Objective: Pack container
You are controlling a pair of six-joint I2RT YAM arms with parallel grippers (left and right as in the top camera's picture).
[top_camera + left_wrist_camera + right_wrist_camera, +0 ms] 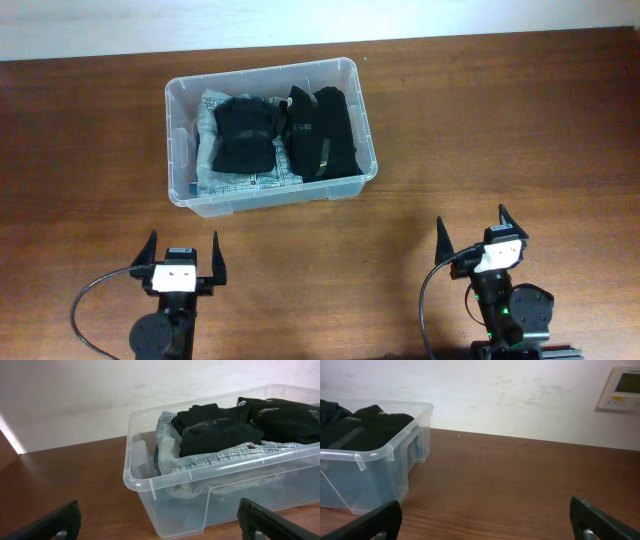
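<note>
The container (182,92), a clear plastic bin, stands on the wooden table at the back left of centre. It holds folded light blue jeans (208,150) and black clothes (320,125) stacked to the rim. It also shows in the left wrist view (150,482) and at the left of the right wrist view (375,455). My left gripper (183,258) is open and empty, in front of the container. My right gripper (473,233) is open and empty, to the container's front right. Both grippers are apart from it.
The brown wooden table (500,120) runs to a white wall at the back. A white wall thermostat (622,387) shows at the upper right of the right wrist view.
</note>
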